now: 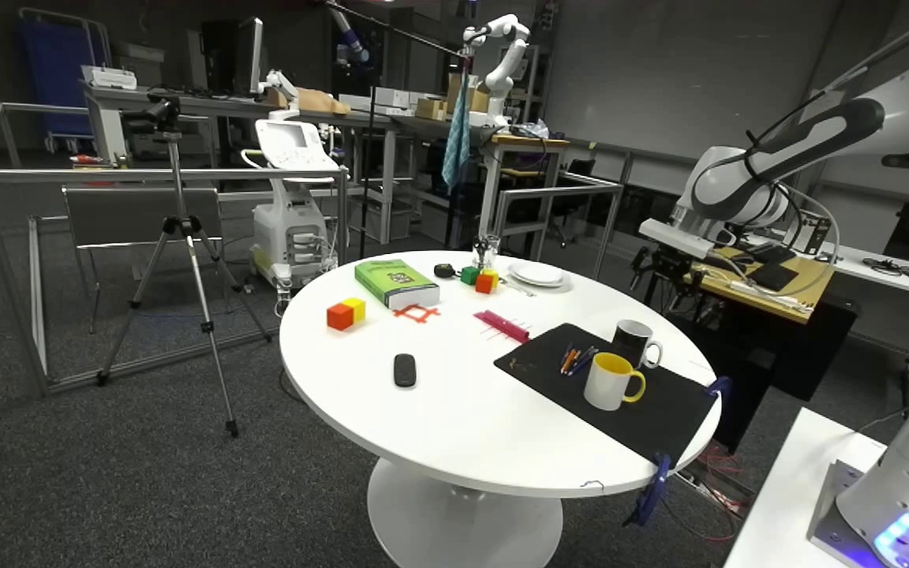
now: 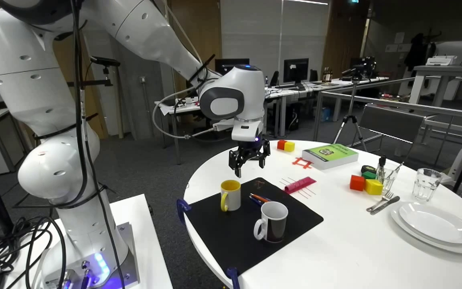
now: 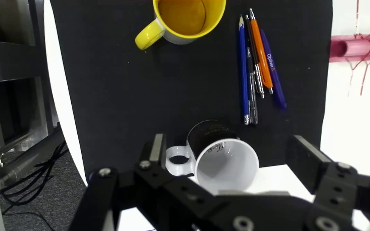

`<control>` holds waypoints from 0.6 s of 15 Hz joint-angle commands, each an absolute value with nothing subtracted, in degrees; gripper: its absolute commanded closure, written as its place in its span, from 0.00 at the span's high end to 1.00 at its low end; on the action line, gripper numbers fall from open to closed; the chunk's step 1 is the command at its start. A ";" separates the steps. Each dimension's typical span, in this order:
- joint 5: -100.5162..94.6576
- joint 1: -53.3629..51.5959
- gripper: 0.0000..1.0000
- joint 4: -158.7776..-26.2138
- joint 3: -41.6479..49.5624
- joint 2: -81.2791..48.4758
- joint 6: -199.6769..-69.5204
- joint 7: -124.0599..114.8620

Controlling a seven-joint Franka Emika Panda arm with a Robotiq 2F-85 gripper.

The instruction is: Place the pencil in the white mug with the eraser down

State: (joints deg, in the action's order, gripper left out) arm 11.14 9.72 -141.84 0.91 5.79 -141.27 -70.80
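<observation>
The gripper (image 2: 250,167) is hanging from the white arm (image 2: 146,36), up in the air, higher than the black mat (image 2: 211,226), and its jaws are standing wide apart, released! Down on that mat, in the wrist view, the blue pencil (image 3: 243,70) is lying flat, its sharpened tip pointing toward one end of the mat, its eraser pointing toward the opposite end. Crowding in next to it, all on the mat too, a clear pen (image 3: 252,93) is lying just alongside, then an orange pen (image 3: 261,53), and a purple pen (image 3: 274,71) is slanting off on the outside.

And the white mug (image 2: 235,200), flashing a yellow lining and a yellow handle, is standing upright on the mat, over at the end that the pencil's tip is facing. At the opposite end, near the mat's edge, a black mug (image 2: 277,228) is standing upright as well, white handle jutting out. One blue clamp (image 2: 182,208) is biting onto the white table (image 2: 335,257) at a corner of the mat, and another blue clamp (image 2: 233,277) is doing the same at the next corner.

Just off the mat, on the side nearest the purple pen, a pink strip (image 2: 300,184) is lying. Well apart from the mat, a green book (image 2: 329,155) is lying flat, a red block (image 2: 357,183) and a yellow block (image 2: 373,187) are sitting together, and two plates (image 2: 435,222) are resting stacked.
</observation>
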 commanded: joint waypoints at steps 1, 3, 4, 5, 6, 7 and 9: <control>10.93 8.56 1.00 -141.64 2.09 5.67 -141.18 -71.05; 9.20 8.50 1.00 -141.98 1.71 6.00 -141.66 -72.36; 6.02 8.62 1.00 -142.25 1.16 5.36 -143.86 -74.77; 4.68 8.45 1.00 -142.06 1.06 4.43 -144.62 -74.78; 3.11 8.22 1.00 -141.77 0.98 3.62 -145.12 -75.99; 1.95 7.87 1.00 -141.40 0.97 2.30 -146.24 -76.84; 0.99 7.05 1.00 -140.62 1.20 -0.03 -148.31 -77.19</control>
